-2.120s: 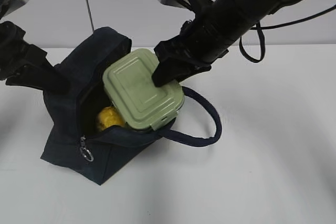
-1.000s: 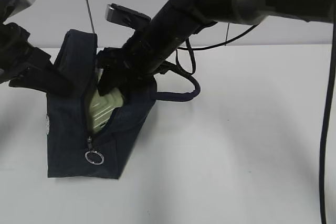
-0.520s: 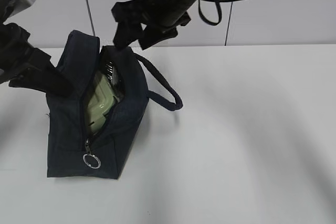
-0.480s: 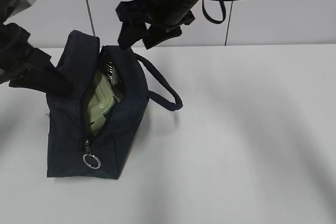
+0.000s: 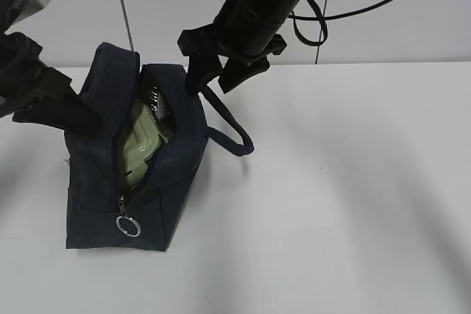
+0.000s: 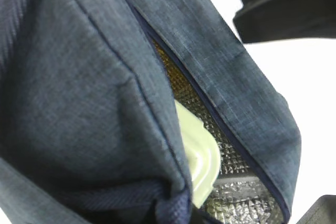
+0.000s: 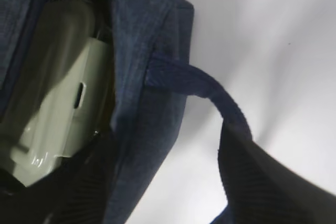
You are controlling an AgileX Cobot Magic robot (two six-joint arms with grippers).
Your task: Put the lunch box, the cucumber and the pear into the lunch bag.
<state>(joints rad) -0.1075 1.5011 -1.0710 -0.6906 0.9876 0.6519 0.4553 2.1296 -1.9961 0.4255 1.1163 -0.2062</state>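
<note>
I see navy lunch bag [image 5: 140, 167] near desk's [image 5: 353, 204] left edge, ring-pull end toward me, long axis near-to-far. Pale green lunch box [image 5: 138, 148] tilted on edge inside opening. Left gripper [image 5: 70, 112] at bag's far-left side, grip unclear; right gripper [image 5: 213, 75] above, spread, empty.

We compare the earlier views with the present one. The small sage-green lidded lunch box [image 5: 140, 146], formerly held above the boxy dark navy fabric lunch bag [image 5: 96, 204] by the right pincer [image 5: 217, 79], now stands on edge inside the opening. That pincer has let go and risen clear, its jaws parted above the bag's rim. The yellow pear has gone from sight behind the box. The bag's thick loop handle [image 5: 228, 126] still sticks out above the white counter [image 5: 353, 204].
</note>
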